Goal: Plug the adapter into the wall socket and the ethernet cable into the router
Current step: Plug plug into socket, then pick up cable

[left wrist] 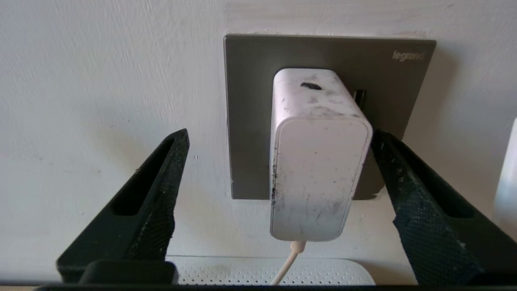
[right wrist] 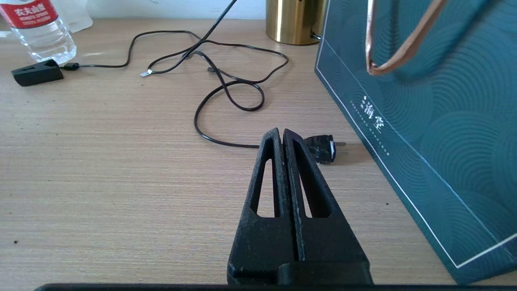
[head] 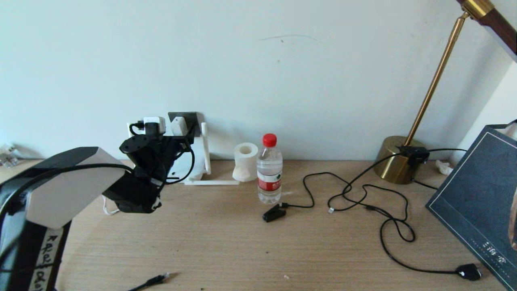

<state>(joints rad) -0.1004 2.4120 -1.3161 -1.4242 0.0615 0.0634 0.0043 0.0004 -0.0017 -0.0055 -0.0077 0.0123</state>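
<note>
**Left gripper spread around plugged-in adapter**

Left gripper faces the wall, fingers wide apart either side of the adapter, which sits in the wall socket. The arm hides most of the router. Nearer the camera: the ethernet cable, cut off at the desk edge. Rightward: a water bottle, and the right gripper, pressed together.

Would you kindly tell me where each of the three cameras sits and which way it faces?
Head view: on the robot's head, looking forward and down at the table and wall; the left arm shows, its left claw at the wall socket.
Left wrist view: behind the open fingers, facing the adapter plugged into the socket.
Right wrist view: behind the shut right claw, low over the table, facing a teal bag.
Shared: head and right wrist views both show the water bottle.
</note>
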